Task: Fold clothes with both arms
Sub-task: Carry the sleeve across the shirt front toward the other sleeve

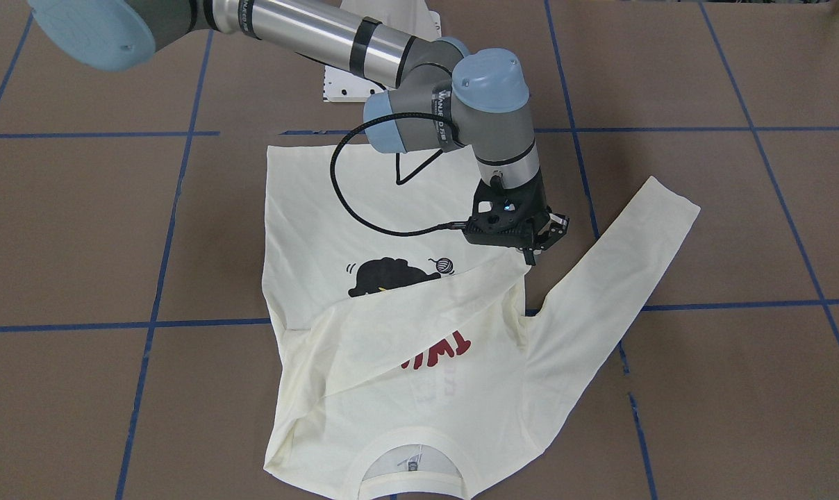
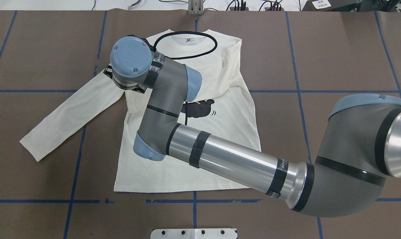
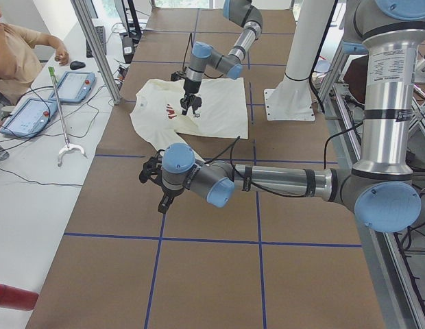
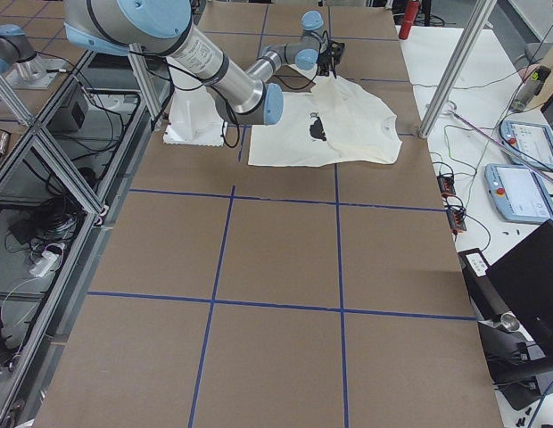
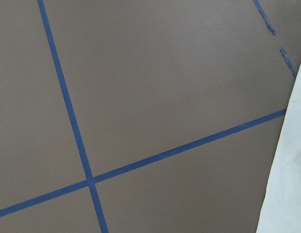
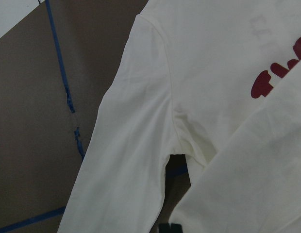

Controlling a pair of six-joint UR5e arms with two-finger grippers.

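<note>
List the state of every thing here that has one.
T-shirt: flat, print up, one sleeve folded across the chest, other sleeve spread out.
Right gripper: just above the folded sleeve's end; jaws shut.
Left gripper: off the shirt; jaws unclear.

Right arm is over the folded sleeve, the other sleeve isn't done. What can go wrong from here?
1. The right end effector hangs at the tip of the folded sleeve; pulling away may drag the fold open.
2. Its black cable loops over the T-shirt and may snag fabric.
3. The right arm crosses toward the spread sleeve, which the left arm would need, so they may clash.
</note>
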